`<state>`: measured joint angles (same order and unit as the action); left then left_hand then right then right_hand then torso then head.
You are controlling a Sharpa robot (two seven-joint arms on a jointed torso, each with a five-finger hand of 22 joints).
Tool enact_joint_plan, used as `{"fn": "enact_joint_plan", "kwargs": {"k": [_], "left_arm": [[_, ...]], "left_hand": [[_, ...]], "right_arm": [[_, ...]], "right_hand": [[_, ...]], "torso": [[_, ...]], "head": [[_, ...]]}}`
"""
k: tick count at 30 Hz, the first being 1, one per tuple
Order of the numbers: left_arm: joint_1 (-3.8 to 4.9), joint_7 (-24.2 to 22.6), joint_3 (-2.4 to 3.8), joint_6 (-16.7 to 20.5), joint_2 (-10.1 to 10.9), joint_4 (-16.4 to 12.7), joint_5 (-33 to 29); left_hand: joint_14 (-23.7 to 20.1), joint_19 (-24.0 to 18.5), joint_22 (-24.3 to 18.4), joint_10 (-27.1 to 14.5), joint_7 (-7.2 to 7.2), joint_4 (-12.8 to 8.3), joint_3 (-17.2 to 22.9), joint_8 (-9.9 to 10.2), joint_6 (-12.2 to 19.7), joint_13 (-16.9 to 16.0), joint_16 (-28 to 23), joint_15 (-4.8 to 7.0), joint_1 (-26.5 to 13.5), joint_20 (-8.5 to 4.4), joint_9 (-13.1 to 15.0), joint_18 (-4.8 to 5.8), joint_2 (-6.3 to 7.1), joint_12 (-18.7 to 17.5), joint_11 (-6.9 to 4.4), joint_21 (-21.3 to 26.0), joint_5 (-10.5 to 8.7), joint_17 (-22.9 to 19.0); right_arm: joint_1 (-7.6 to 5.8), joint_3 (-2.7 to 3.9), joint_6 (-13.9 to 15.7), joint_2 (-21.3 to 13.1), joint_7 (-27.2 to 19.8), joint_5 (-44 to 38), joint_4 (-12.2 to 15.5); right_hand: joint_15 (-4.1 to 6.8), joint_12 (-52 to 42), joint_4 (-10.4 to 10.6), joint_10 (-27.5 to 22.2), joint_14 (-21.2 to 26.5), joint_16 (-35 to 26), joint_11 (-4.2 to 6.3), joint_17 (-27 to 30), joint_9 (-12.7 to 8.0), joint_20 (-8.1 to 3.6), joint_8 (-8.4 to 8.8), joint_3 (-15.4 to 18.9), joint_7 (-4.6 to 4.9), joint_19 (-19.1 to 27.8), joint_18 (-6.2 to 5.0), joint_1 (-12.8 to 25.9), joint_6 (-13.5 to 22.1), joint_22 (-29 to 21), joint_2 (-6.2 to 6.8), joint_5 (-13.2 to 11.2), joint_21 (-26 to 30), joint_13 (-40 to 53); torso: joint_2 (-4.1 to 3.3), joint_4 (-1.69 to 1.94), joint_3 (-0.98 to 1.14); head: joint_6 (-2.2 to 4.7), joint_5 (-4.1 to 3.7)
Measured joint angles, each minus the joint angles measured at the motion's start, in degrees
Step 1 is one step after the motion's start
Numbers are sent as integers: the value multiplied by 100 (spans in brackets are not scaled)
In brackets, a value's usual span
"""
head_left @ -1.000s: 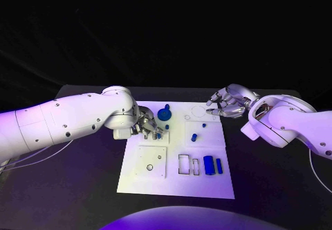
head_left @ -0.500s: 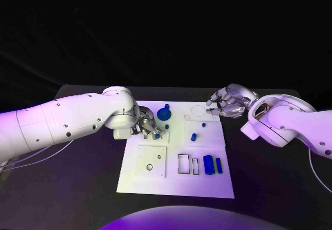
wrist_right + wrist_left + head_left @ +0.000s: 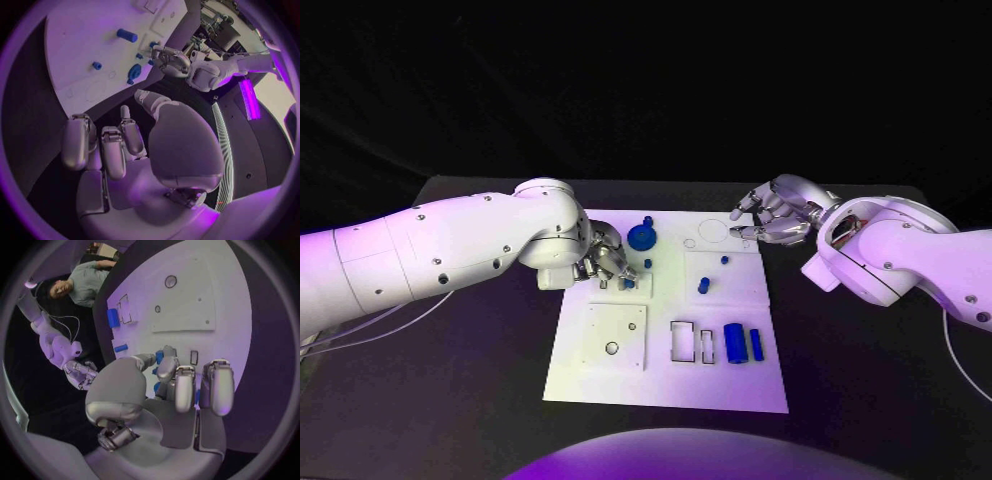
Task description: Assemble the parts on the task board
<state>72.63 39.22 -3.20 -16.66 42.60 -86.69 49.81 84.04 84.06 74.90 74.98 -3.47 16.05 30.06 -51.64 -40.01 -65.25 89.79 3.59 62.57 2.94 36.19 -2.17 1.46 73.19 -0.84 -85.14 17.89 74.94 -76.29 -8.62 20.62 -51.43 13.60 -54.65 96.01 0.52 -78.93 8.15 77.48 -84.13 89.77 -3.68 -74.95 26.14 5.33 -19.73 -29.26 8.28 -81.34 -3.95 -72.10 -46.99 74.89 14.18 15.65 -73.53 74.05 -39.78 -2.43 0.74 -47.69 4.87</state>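
Note:
The white task board [image 3: 668, 385] lies mid-table. My left hand [image 3: 604, 262] is held over its upper left part. There its thumb and a finger pinch a small blue part [image 3: 629, 283], also seen at the fingertips in the left wrist view as the small blue part [image 3: 159, 357]. A round blue part [image 3: 643, 238] and a small blue peg [image 3: 649, 264] sit just beyond that hand. My right hand [image 3: 773, 220] hovers over the board's upper right corner, fingers bent and apart, holding nothing. The right wrist view shows the same right hand [image 3: 112, 145].
Two small blue parts [image 3: 724, 261] [image 3: 705, 286] stand at mid-board. A blue cylinder [image 3: 736, 344] and a thin blue bar [image 3: 756, 345] lie beside rectangular slots [image 3: 684, 342]. A raised plate with holes [image 3: 616, 337] takes the lower left. Black table [image 3: 473, 400] surrounds the board.

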Motion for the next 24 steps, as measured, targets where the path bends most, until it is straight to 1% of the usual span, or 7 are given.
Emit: {"fn": "enact_joint_plan", "kwargs": {"k": [2, 4, 8, 10, 21, 22, 24], "left_arm": [[0, 0, 2, 4, 2, -6, -20], [0, 0, 3, 8, 10, -17, -44], [0, -1, 9, 20, 54, -53, -100], [0, -1, 12, 30, 88, -82, -132], [-2, -8, 19, 163, 250, -242, -265], [-2, -9, 19, 183, 266, -262, -269], [-2, -13, 19, 242, 310, -314, -270]], "left_hand": [[-20, -12, 0, 9, -8, -64, 536, -162, 52, -23, 0, 20, 87, -29, 129, 0, 62, 20, -9, 0, -525, 0], [-1, -12, 0, 42, 4, 38, 818, -353, 76, -64, 0, 38, 78, -29, 269, 0, 128, 50, -41, 0, -714, 0], [-6, -12, 0, 91, 37, 127, 1057, -735, 106, -141, 0, 74, -1, -70, 532, -1, 205, 132, -91, 0, -847, 0], [2, -12, 0, 91, 62, 182, 1113, -838, 122, -153, 0, 82, -39, -70, 612, -1, 242, 132, -91, 0, -935, -1], [2, -12, 0, 133, 94, 202, 1139, -917, 91, -215, 0, 82, -98, -70, 682, -1, 301, 185, -91, 0, -957, -1], [2, -12, 0, 133, 93, 37, 1305, -918, 90, -215, 0, 82, -102, -69, 682, -1, 305, 185, -91, 0, -972, -1], [2, -12, 0, 133, 93, 37, 1306, -918, 90, -215, 0, 82, -114, -69, 682, -1, 317, 185, -91, 0, -974, -1]], "right_arm": [[1, 0, -1, 0, 0, 0, -3], [2, 0, -1, 0, 1, 0, -6], [4, -1, -1, 1, 3, 0, -15], [7, -1, -1, 1, 4, 0, -22], [15, -3, -1, 3, 8, -1, -39], [16, -3, -1, 2, 9, -1, -39], [17, -3, -1, 0, 9, -1, -40]], "right_hand": [[0, 0, 0, 0, 0, 0, 0, 0, 0, 0, 0, 0, 0, 0, 0, 0, 0, 0, 0, 0, 0, 0], [0, 0, 0, 0, 0, 0, 0, 0, 0, 0, 0, 0, 0, 0, 0, 0, 0, 0, 0, 11, 0, 0], [0, 0, 0, 0, 0, 0, 0, 0, 0, 0, 0, 0, 0, 0, 0, 0, 0, 0, 0, 22, 0, 0], [0, 0, 0, 0, 0, 0, 0, 1, -1, 0, 0, 0, 0, 0, 0, 0, 0, 0, 0, 23, 0, 0], [0, 0, 16, 0, 0, 0, 0, 1, 5, 0, 0, -16, 0, 0, 0, 0, 0, 0, 0, 22, 23, -8], [0, 0, 16, 0, 0, 0, 0, 1, 5, 0, 0, -16, 0, 0, 0, 0, 0, -1, 0, 22, 23, -8], [0, 0, 16, 0, 0, 0, 0, 2, 5, 0, 0, -16, 0, 0, 0, 1, 0, 0, 1, 22, 23, -8]], "torso": [[1, 0, 0], [1, 2, 2], [3, 5, 2], [4, 7, 2], [9, 8, 3], [9, 8, 3], [9, 8, 3]], "head": [[-3, 0], [-4, -3], [2, -2], [5, 2], [12, 7], [13, 7], [20, 7]]}}
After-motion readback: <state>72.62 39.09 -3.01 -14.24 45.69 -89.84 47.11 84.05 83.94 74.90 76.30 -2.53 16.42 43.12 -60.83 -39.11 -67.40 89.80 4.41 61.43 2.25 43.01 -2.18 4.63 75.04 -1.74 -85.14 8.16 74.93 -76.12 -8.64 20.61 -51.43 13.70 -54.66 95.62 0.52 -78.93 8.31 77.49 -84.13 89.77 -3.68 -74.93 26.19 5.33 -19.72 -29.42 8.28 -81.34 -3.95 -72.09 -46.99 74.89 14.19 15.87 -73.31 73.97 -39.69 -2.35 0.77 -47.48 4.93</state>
